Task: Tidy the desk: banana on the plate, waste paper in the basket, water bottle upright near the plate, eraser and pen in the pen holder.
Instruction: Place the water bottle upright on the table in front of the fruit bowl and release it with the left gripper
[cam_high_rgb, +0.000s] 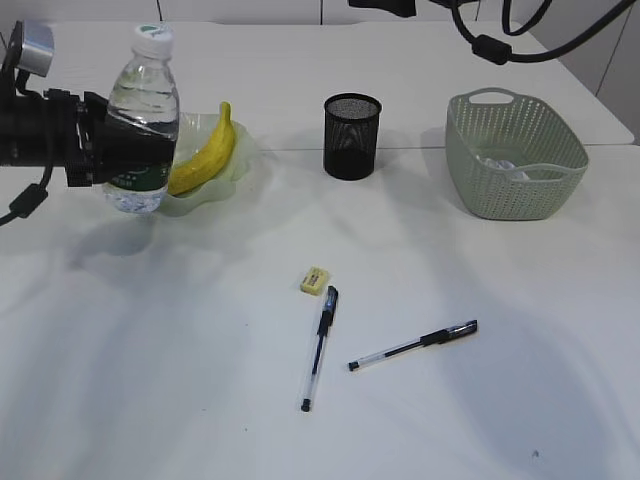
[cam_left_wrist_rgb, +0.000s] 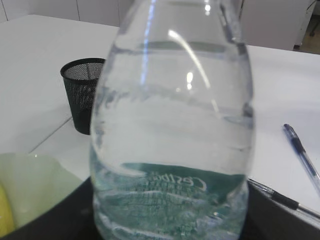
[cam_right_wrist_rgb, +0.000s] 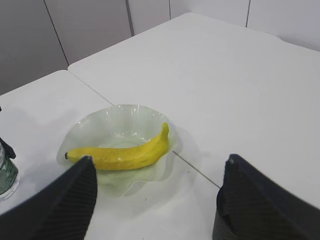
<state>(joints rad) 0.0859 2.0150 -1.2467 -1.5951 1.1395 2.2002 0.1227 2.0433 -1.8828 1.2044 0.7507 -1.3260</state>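
While the left gripper (cam_high_rgb: 128, 150) clamps the bottle (cam_high_rgb: 140, 120) around its green label, the bottle is held upright in the air near the plate (cam_high_rgb: 243, 150), seemingly so it can be left standing there as the task asks. The banana (cam_high_rgb: 205, 155) already lies on the plate and white paper (cam_high_rgb: 503, 166) shows inside the basket (cam_high_rgb: 515, 155) well right of the plate, which suggests those steps are done. The right gripper (cam_right_wrist_rgb: 155, 200) hangs with jaws wide and empty well to the right of the plate, while the eraser (cam_high_rgb: 314, 280) and two pens (cam_high_rgb: 320, 348) lie on the desk (cam_high_rgb: 150, 380), far from the plate's side, nearer the camera than the holder (cam_high_rgb: 352, 136)
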